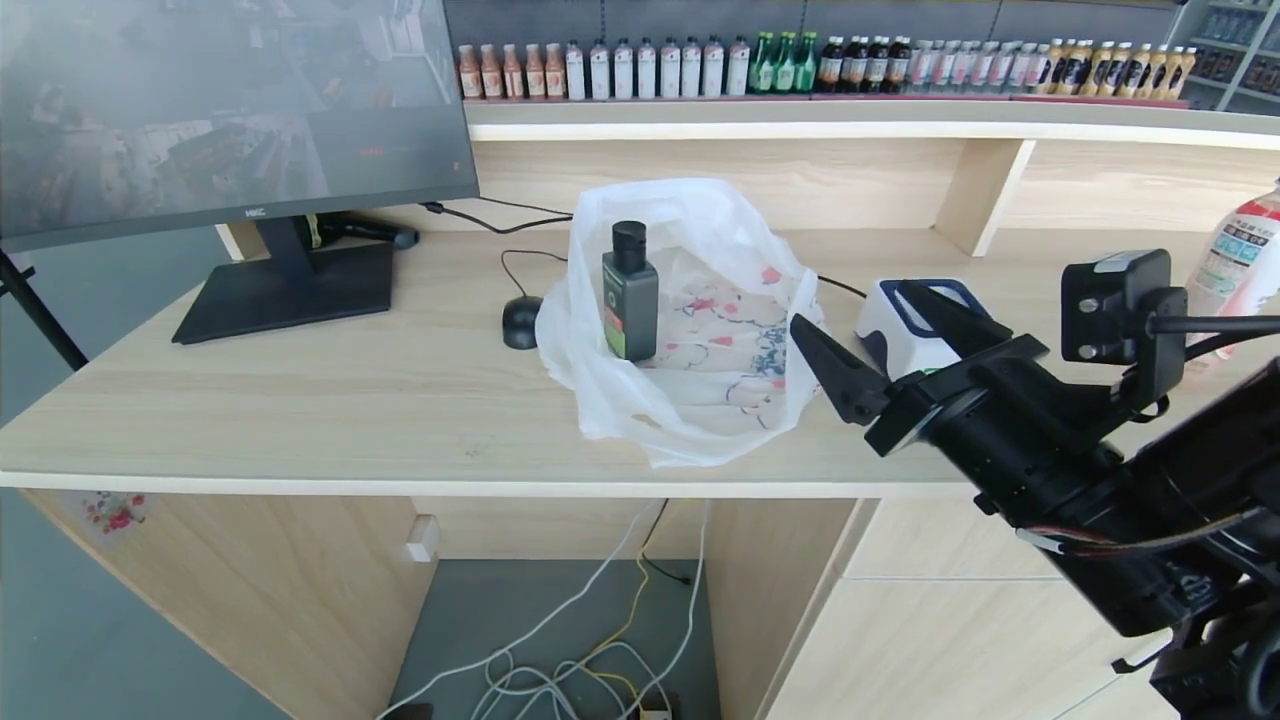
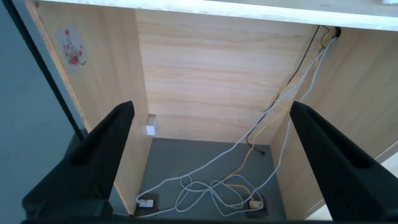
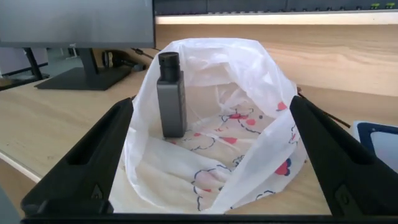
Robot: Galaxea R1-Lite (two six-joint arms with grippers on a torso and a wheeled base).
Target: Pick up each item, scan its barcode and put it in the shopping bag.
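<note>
A white plastic shopping bag (image 1: 700,400) stands open on the counter's middle. Inside it, at its left side, a dark grey bottle (image 1: 630,295) with a black cap stands upright. My right gripper (image 1: 852,310) hovers open and empty just right of the bag, its fingers pointing toward the bag. The right wrist view looks into the bag (image 3: 267,81) and at the bottle (image 3: 170,96) between the right gripper's (image 3: 211,102) spread fingers. My left gripper (image 2: 211,107) is open and empty below the counter top, facing the space under it.
A white and blue scanner (image 1: 905,325) sits behind my right gripper. A labelled drink bottle (image 1: 1240,260) stands at the far right. A monitor (image 1: 230,100) and mouse (image 1: 521,322) occupy the left. Loose cables (image 2: 236,186) lie under the wooden counter (image 1: 300,400).
</note>
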